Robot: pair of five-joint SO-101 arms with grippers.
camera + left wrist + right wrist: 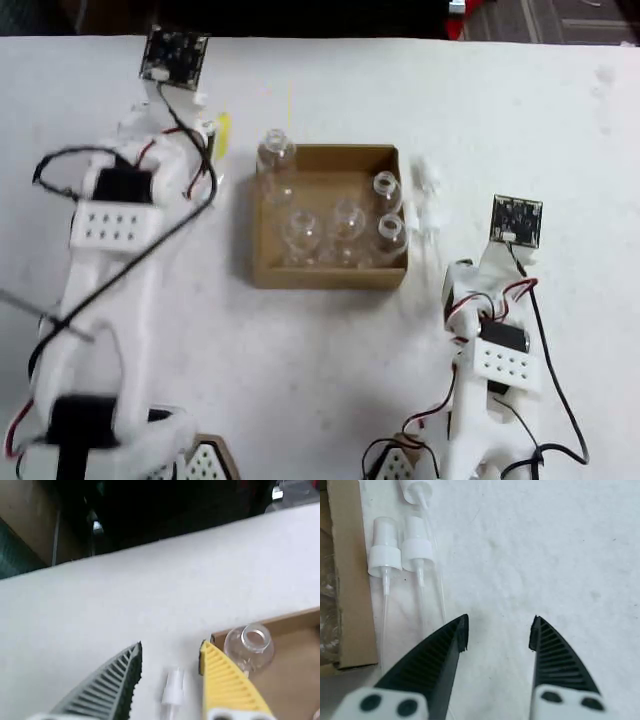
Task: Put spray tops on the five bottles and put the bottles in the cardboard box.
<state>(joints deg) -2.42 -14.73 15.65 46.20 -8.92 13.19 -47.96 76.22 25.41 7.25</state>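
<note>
- My left gripper [171, 649] sits left of the cardboard box [330, 276], by its far left corner. Its fingers are spread wide and grip nothing.
- One spray top [172, 687] lies flat on the table [330, 385] between those two fingers, touching neither. My left wrist view gives this; from above, my arm covers that spot.
- A bottle [275, 155] stands at the box's far left corner with its neck bare. I cannot tell from above whether it is inside the wall. My left wrist view puts it right at that corner, just beside my yellow finger [225, 680].
- Four more bottles [348, 222] stand inside the box, all without tops.
- Just right of the box lie three spray tops [384, 550], heads away from me and tubes trailing back. The high view shows them as a pale cluster.
- My right gripper [500, 622] is right of the box, toward its near right corner. Its fingers are wide apart over bare table and hold nothing. The trailing tubes run just beside one finger.
</note>
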